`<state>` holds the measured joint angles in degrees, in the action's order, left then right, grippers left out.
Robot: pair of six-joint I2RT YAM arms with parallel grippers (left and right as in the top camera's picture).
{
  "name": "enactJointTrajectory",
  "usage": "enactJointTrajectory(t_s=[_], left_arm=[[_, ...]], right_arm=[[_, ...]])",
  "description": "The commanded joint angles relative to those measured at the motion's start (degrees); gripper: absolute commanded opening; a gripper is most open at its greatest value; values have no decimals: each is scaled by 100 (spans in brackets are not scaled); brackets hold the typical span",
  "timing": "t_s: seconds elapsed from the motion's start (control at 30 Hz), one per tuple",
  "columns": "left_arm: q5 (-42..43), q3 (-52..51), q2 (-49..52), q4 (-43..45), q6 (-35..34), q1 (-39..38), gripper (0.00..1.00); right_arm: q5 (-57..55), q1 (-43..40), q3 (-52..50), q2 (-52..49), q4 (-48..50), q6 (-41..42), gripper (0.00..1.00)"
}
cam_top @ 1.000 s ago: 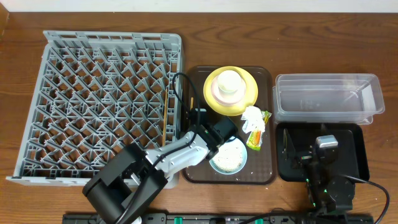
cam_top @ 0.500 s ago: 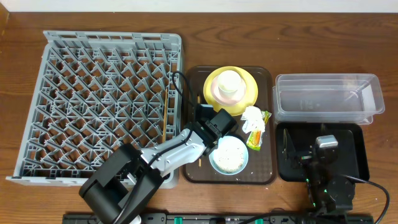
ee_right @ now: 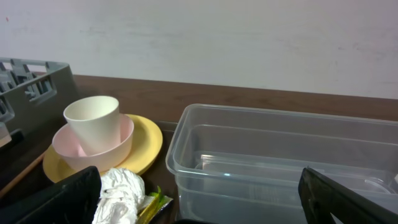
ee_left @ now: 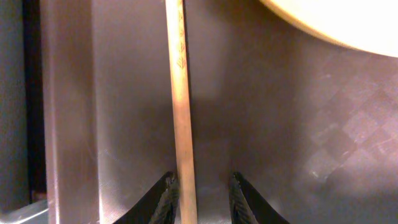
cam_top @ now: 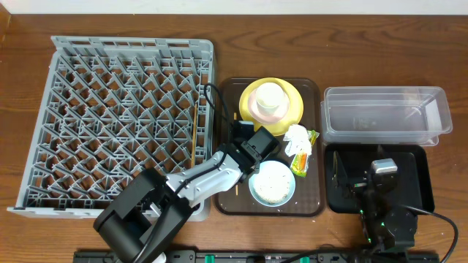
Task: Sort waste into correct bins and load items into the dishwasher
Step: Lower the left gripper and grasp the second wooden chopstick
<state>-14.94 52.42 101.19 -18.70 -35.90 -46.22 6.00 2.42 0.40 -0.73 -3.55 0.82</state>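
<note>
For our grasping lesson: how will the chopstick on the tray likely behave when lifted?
The chopstick looks thin, straight wood: probably stiff and light. Lying flat on the smooth tray, it may skid or slip from a pinch.

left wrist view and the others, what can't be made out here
- Left wrist: the chopstick runs off the top and bottom edges, ends unseen; whether the left gripper touches it is unclear.
- Overhead: the left arm covers much of that chopstick.
- Overhead: the right arm hides the black bin's middle.
- Right wrist: the bottom edge cuts off the tissue and wrapper.
</note>
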Motion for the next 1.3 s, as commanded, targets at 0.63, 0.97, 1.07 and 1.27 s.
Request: enactJointTrajectory(t_s=[0.63, 0.97, 1.07, 1.27], left_arm=[[256, -131, 625, 256, 70, 404, 28], [411, -138, 632, 114, -103, 422, 28], [557, -138, 632, 122, -98, 424, 28], [1165, -138, 632, 149, 129, 608, 28]], right_arm=[[28, -31, -9, -2, -15, 39, 99], [28, -31, -9, -2, -15, 39, 99], [28, -31, -9, -2, -15, 39, 99], [28, -31, -9, -2, -15, 39, 99]])
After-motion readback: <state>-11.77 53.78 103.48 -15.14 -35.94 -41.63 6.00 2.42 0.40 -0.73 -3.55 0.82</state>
